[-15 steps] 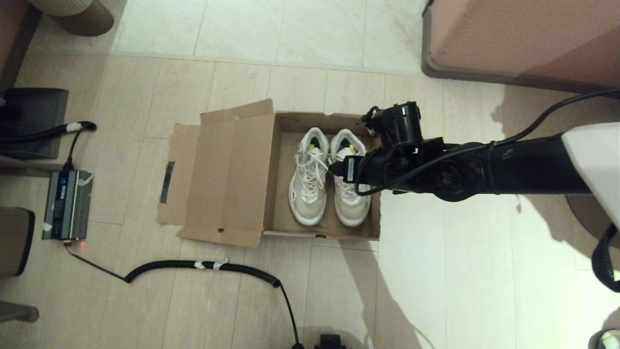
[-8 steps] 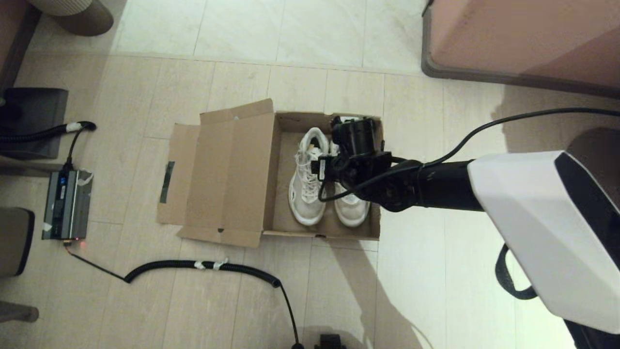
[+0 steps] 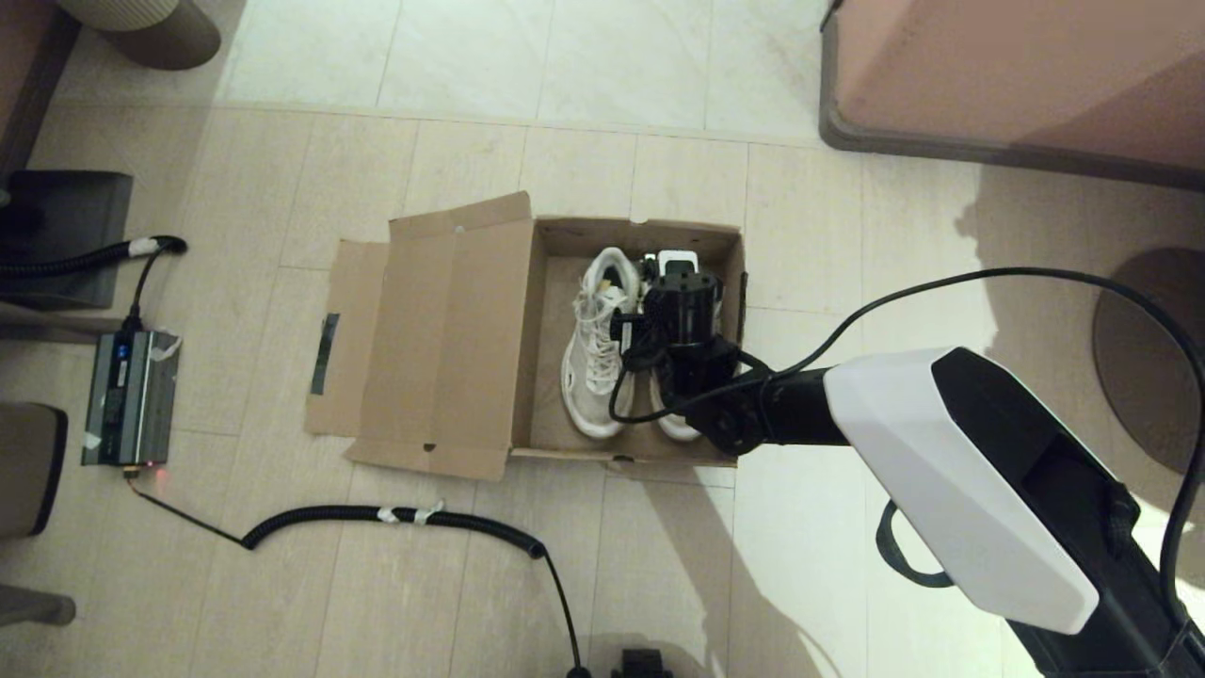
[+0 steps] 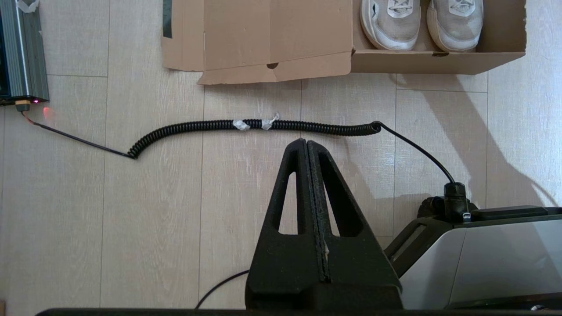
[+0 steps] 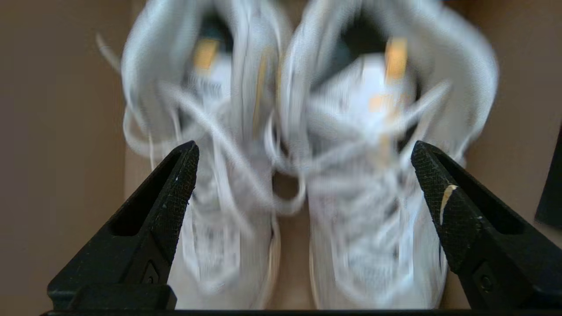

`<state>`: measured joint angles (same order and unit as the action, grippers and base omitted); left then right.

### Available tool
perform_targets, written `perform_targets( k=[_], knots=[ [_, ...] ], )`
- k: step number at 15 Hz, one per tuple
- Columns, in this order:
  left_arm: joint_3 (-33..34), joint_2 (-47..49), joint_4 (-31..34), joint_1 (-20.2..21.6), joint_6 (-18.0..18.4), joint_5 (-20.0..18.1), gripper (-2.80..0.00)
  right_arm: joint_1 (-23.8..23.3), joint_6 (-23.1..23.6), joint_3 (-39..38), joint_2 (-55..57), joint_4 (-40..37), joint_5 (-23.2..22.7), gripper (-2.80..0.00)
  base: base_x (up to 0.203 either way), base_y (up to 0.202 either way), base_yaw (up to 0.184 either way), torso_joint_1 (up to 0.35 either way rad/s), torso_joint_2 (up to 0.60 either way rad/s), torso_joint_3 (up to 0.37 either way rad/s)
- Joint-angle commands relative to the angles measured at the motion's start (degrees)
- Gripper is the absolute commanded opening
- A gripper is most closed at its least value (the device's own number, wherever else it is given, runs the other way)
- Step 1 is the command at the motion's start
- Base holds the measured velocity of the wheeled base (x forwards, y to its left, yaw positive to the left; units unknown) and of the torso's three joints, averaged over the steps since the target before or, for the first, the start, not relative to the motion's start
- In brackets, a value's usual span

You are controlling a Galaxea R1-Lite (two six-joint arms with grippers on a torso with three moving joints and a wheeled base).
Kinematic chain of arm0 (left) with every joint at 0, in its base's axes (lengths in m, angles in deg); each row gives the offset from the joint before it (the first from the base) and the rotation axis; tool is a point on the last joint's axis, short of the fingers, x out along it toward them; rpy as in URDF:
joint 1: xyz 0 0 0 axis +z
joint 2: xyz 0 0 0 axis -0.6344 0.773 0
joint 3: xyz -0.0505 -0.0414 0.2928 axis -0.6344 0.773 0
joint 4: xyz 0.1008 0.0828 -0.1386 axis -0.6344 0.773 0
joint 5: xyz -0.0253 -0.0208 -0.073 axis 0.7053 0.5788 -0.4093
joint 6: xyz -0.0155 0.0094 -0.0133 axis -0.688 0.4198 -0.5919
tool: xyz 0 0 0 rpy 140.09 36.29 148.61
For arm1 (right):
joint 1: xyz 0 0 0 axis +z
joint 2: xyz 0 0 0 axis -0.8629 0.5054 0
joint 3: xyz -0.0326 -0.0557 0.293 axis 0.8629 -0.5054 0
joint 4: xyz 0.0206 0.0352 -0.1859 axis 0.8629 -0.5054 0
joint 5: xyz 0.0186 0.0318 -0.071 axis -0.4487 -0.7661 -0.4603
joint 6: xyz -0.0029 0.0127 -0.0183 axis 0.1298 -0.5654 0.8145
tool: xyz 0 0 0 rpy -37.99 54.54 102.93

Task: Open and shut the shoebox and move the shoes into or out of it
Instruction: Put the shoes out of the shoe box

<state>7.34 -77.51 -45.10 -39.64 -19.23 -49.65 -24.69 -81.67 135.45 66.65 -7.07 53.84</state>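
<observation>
Head view: the shoebox (image 3: pixel 490 330) lies open on the floor (image 3: pixel 282 584), lid flap folded out to its left. The shoes (image 3: pixel 595 348) sit side by side inside. The right gripper (image 3: pixel 680 282) reaches into the box above the right-hand shoe.

Left wrist view: the left gripper (image 4: pixel 307 149) hangs above the floor near a coiled cable (image 4: pixel 254 126), jaws pressed together.

Right wrist view: the right jaws stand wide apart, one over each shoe, holding nothing.
</observation>
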Motion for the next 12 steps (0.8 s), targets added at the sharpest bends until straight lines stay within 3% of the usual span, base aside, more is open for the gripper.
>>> perform_targets(
  k=[1, 4, 9, 12],
  knots=[
    [0.44, -0.01, -0.02, 0.0, 0.02, 0.01, -2.8, -0.31, 1.67, 0.04, 2.16, 5.25, 0.02, 0.0, 0.0, 0.0, 0.0, 0.0, 0.0, 0.0],
    [0.44, -0.01, -0.02, 0.0, 0.02, 0.01, -2.8, -0.41, 3.11, 0.12, 3.61, 10.77, -1.74, 0.0, 0.0, 0.0, 0.0, 0.0, 0.0, 0.0],
    [0.44, -0.01, -0.02, 0.0, 0.02, 0.01, -2.8, -0.36, 2.04, 0.04, 2.77, 10.49, -3.53, 0.0, 0.0, 0.0, 0.0, 0.0, 0.0, 0.0],
    [0.44, -0.01, -0.02, 0.0, 0.02, 0.01, -2.8, -0.4, -1.74, -1.71, -2.2, 7.21, -3.46, 0.0, 0.0, 0.0, 0.0, 0.0, 0.0, 0.0]
  ],
)
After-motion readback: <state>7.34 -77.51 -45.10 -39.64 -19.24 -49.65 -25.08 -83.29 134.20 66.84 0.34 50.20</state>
